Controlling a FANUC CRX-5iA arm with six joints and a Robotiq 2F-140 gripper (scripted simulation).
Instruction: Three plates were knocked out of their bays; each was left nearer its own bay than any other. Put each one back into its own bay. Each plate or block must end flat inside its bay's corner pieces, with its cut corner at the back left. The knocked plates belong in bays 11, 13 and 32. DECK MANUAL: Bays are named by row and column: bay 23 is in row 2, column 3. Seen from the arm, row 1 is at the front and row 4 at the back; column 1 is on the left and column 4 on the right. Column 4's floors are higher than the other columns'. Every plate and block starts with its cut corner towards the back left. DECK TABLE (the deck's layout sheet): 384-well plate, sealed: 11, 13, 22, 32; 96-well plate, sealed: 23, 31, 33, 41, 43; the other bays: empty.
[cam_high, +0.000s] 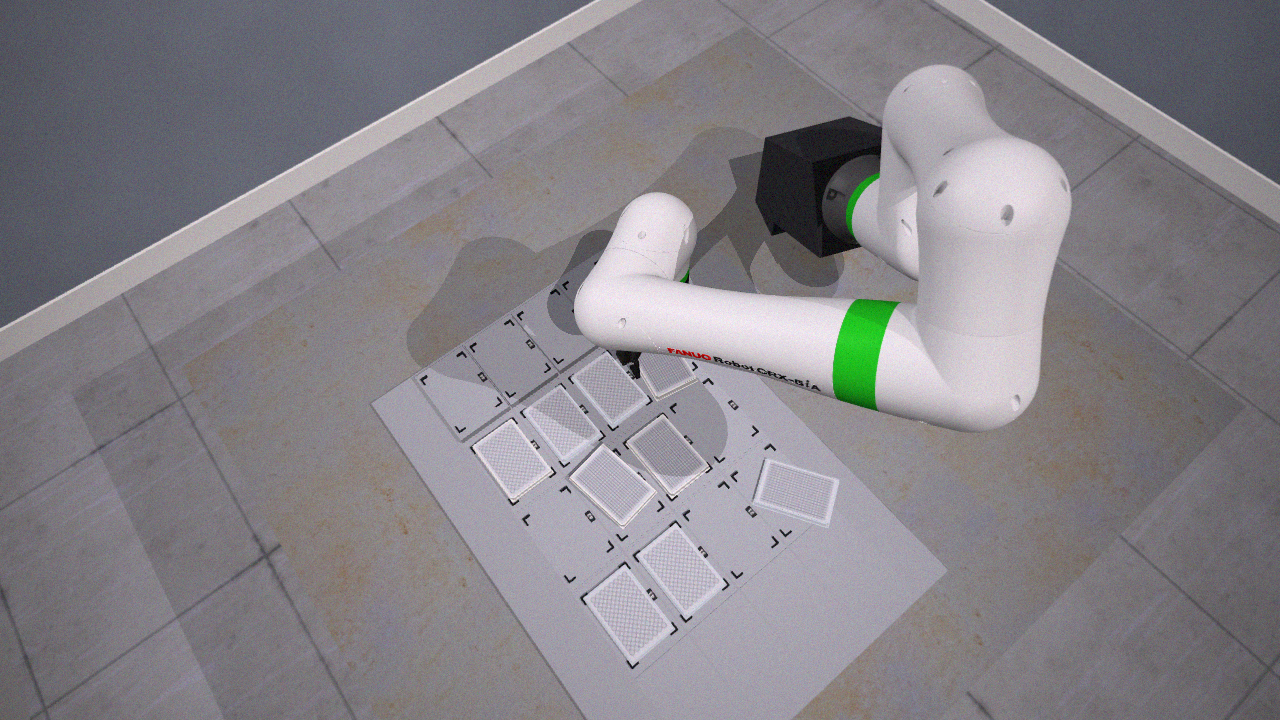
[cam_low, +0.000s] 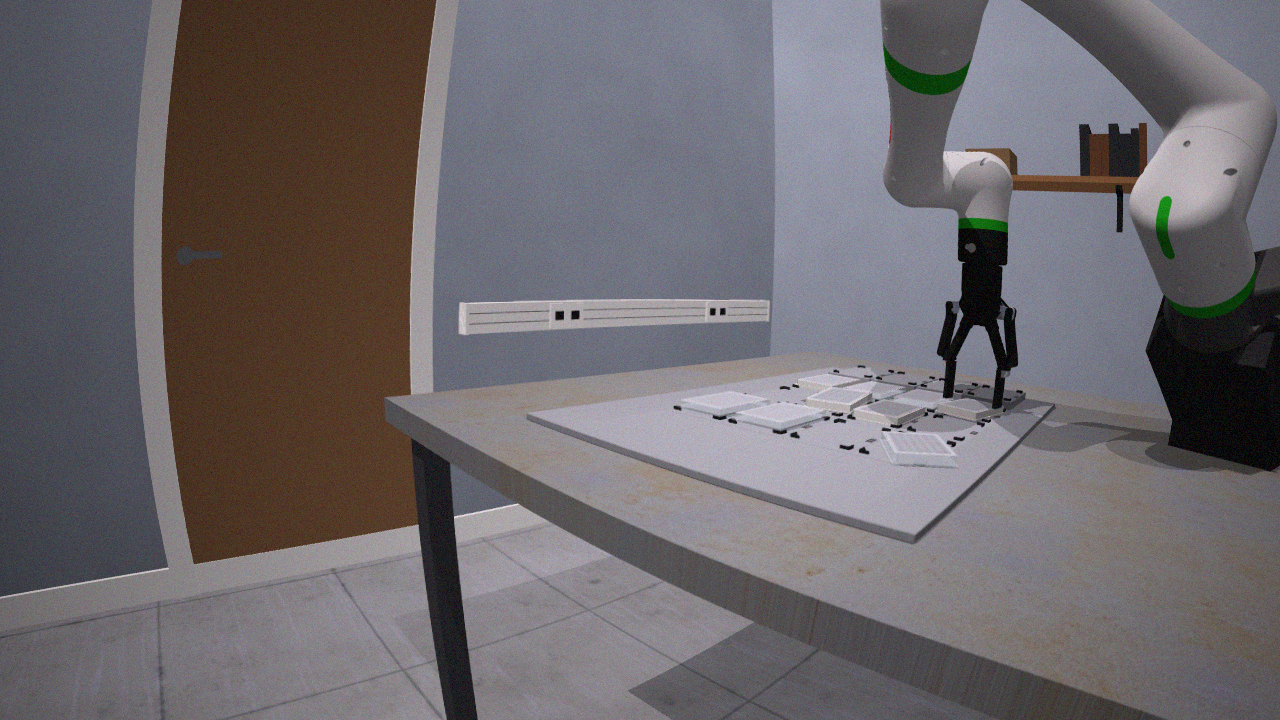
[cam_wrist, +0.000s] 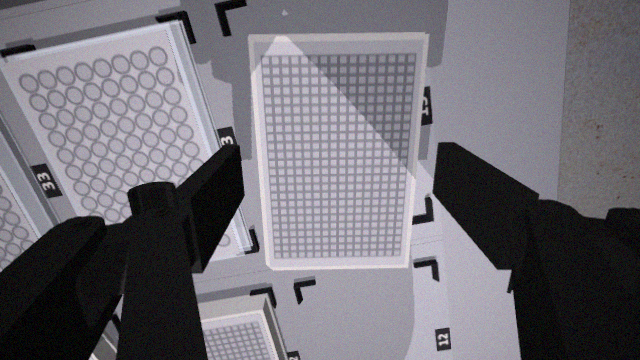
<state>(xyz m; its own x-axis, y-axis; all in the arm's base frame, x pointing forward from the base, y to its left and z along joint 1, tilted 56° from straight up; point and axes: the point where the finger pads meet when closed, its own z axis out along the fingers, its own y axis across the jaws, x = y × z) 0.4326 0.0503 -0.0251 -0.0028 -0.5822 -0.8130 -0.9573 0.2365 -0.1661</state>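
Note:
My gripper (cam_wrist: 338, 169) (cam_low: 972, 396) is open and low over a sealed 384-well plate (cam_wrist: 335, 150) (cam_high: 669, 371) (cam_low: 966, 408), with one finger on each long side of it. That plate lies by bay 13, shifted towards bay 12 across the corner pieces. In the top view my forearm hides most of the gripper. A second 384-well plate (cam_high: 796, 492) (cam_low: 920, 447) lies skewed off the deck's bays near bay 11. A third 384-well plate (cam_high: 613, 483) (cam_low: 836, 398) lies twisted at bay 32.
The grey deck (cam_high: 805, 608) (cam_low: 716, 447) lies on the table (cam_high: 268, 447). A 96-well plate (cam_wrist: 110, 135) (cam_high: 613, 389) sits in bay 23 close to my left finger. A 384-well plate (cam_high: 666, 452) (cam_wrist: 240, 335) sits in bay 22. Column 4's raised bays (cam_high: 456, 394) are empty. The arm's black base (cam_high: 796, 179) stands behind the deck.

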